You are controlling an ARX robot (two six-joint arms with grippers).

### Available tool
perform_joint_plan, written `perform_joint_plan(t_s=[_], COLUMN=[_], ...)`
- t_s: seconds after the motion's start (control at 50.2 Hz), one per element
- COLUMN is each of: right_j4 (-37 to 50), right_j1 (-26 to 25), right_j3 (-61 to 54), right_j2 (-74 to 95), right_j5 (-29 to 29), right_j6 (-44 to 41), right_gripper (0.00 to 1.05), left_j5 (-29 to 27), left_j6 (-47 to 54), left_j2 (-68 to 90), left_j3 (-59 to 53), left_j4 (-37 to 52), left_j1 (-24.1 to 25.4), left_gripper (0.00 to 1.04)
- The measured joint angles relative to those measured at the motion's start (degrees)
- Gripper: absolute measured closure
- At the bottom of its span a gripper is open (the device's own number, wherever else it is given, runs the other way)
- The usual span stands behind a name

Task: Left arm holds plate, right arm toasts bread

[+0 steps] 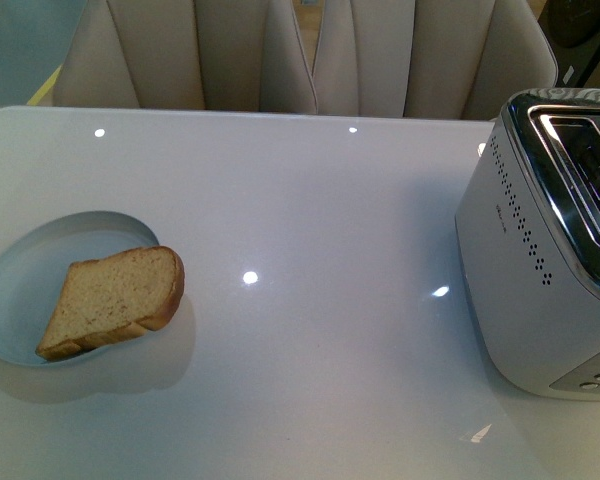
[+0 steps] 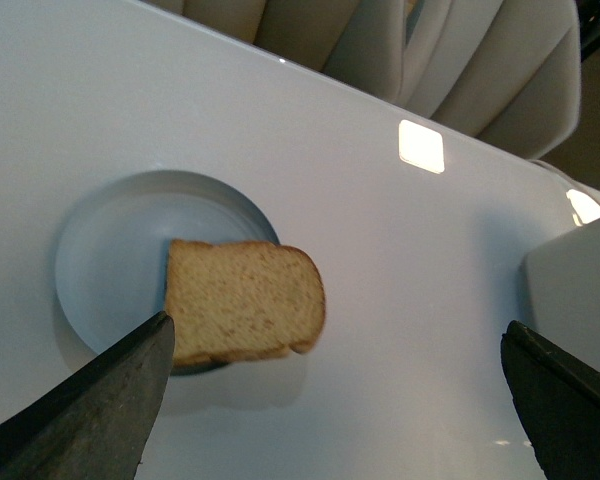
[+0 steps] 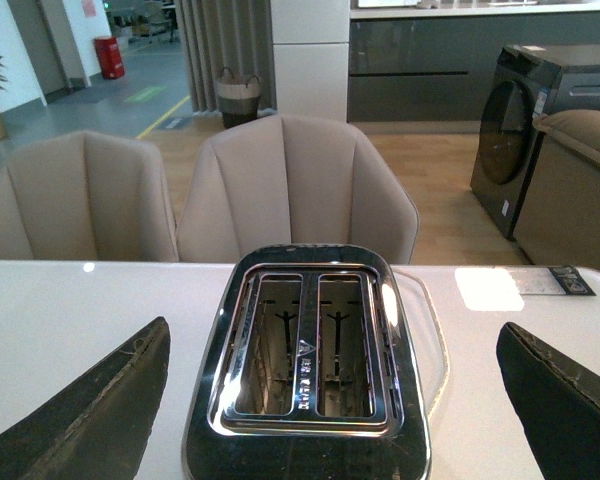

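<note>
**Bench**: white, glossy, spotted with lamp reflections. Fills nearly the whole front view.

**Chairs**: beige, padded. Ranged along the top edge of the front view, behind the bench.

**Toaster**: silver, two-slot. Stands at the right edge of the front view, partly cropped. Slots appear empty in the right wrist view.

**Plate**: pale blue-white, round, shallow rim. Rests on the bench at lower left of the front view, cut by the frame edge, well apart from the toaster.

**Bread**: one brown slice, darker crust. Lies tilted, partly on the plate, with the rounded top overhanging the plate's right rim.

**Left tool**: dark fingers spread wide, pinching nothing. Hangs above the plate and bread without touching either.

**Right tool**: fingers likewise spread and empty. Poised level, facing forward, with the toaster ahead and lower. Neither arm visible in the front view.

**Step in hand**, by judgement: the opening, with nothing gripped and no bread loaded.

**Next move**, likely:
- Left tool: lower onto a bare stretch of plate rim, clear of the slice, and close firmly, as glossy ceramic may slip.
- Right tool: cross toward lower left, pinch the overhanging crust, and carry the slice upright to a slot.
</note>
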Motion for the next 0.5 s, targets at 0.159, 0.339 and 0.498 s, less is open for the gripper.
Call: perform_joint_plan(t_s=[0.159,0.339,0.498], right_j4=[-0.02,-0.02,-0.02], right_j1=[0.0,0.0,0.0], right_j3=[0.0,0.0,0.0], right_j2=[0.0,0.0,0.0], right_j5=[0.0,0.0,0.0], right_j6=[0.0,0.0,0.0], right_gripper=[0.09,0.09,0.09], left_j5=[0.24,0.2,-0.31], left_j6=[9.38,15.56,19.87], left_j2=[25.0,48.17,64.92], left_j3=[3.23,7.08,12.98], left_j4=[18.99,31.95,34.58], left_j1=[3.23,8.81,12.79], left_gripper=[0.07,0.07,0.07])
